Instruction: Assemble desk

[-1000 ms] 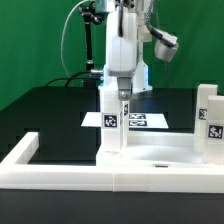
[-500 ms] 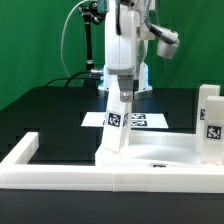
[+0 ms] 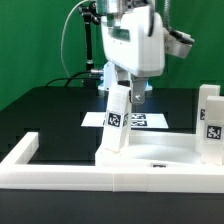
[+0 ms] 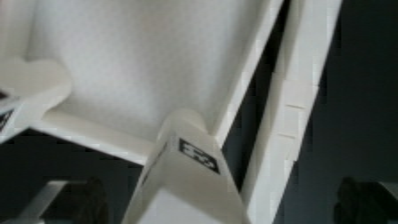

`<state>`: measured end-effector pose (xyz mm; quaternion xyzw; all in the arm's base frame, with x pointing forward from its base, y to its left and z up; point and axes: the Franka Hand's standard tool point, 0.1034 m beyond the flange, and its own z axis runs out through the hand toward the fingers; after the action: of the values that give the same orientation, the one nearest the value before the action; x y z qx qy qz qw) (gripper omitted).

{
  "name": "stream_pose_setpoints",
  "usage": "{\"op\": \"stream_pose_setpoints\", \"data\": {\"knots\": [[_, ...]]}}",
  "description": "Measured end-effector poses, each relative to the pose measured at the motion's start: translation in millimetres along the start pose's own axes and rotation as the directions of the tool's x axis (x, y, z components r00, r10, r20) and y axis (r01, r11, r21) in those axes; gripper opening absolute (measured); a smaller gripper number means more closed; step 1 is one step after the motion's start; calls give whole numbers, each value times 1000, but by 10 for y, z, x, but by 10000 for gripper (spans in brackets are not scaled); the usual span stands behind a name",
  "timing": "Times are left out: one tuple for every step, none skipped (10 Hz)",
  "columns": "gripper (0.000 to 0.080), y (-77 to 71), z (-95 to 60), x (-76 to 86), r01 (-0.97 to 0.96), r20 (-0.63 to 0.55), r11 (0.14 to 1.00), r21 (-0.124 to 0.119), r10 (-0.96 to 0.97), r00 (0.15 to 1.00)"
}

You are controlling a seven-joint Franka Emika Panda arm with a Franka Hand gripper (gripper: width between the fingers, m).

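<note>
Since a second ago the leg [image 3: 116, 118] has tipped from upright to a lean, its foot at the tabletop [image 3: 160, 152] corner by the white rim [image 3: 60, 172] — the gripper [image 3: 135, 98] has turned. Its fingers do not clasp the leg. Left loose, it could topple — the marker board [image 3: 140, 121] lies behind.
</note>
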<state>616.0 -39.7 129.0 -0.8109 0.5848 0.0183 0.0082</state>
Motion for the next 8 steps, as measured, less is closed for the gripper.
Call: {"op": "stream_pose_setpoints", "data": {"knots": [[649, 2, -23, 34, 157, -5, 987, -16, -158, 987], [649, 1, -30, 50, 258, -6, 966, -27, -258, 966], [649, -2, -28, 48, 306, -6, 952, -26, -307, 952], [649, -1, -27, 49, 354, -5, 935, -26, -354, 935], [649, 0, -26, 51, 441, -3, 897, -27, -441, 897], [649, 2, -25, 53, 507, 0, 861, -28, -507, 862], [649, 42, -14, 71, 615, 12, 785, -70, -616, 788], [649, 55, -3, 94, 709, 17, 699, -89, -711, 703]]}}
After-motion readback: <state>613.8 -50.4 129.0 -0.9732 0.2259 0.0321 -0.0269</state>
